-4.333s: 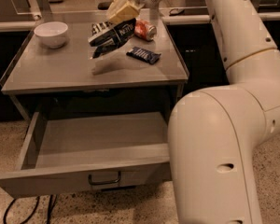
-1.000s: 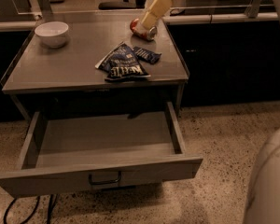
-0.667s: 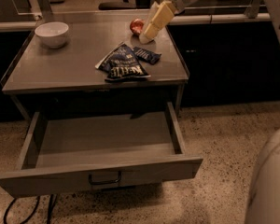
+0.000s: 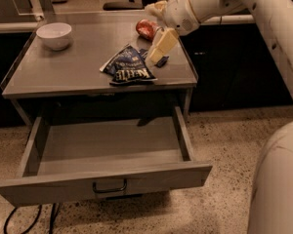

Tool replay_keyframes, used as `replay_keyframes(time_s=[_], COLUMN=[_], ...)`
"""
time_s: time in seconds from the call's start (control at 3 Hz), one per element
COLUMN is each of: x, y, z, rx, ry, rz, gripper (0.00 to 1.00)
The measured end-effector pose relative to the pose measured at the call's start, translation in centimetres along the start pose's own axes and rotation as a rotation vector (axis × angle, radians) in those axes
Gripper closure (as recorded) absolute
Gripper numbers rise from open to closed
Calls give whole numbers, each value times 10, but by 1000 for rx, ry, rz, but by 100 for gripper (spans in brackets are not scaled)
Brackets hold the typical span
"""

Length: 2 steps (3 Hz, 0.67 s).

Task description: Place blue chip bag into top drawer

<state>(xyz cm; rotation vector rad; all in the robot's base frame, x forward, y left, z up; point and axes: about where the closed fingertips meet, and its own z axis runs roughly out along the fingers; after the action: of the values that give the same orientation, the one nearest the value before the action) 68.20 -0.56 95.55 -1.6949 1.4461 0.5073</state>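
The blue chip bag (image 4: pixel 128 68) lies crumpled on the grey tabletop (image 4: pixel 63 72) near its front right, white lettering facing up. The top drawer (image 4: pixel 105 152) stands pulled out below the tabletop, with nothing inside and its dark bar handle (image 4: pixel 109 186) on the front panel. My gripper (image 4: pixel 160 47) hangs from the pale arm (image 4: pixel 210 1) just right of the bag's upper right corner, well above the table. It holds nothing.
A white bowl (image 4: pixel 54 34) sits at the back left of the tabletop. A red object (image 4: pixel 146 29) lies at the back right, behind the gripper. A small dark blue bar wrapper (image 4: pixel 162 60) peeks out under the gripper. Black cables (image 4: pixel 24 218) lie on the speckled floor.
Earlier the gripper held the bag above the table; the bag now lies on the tabletop. Over the last second the gripper has come down and forward, towards the bag's right side.
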Motion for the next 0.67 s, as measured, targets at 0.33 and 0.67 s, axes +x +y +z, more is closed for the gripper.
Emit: replay_keyframes(time_s=[0.33,0.67], x=[16,28], y=[6,11], z=[26,44], rx=[-47,-75], ry=[3,6], rz=[32,52], gripper=[0,0])
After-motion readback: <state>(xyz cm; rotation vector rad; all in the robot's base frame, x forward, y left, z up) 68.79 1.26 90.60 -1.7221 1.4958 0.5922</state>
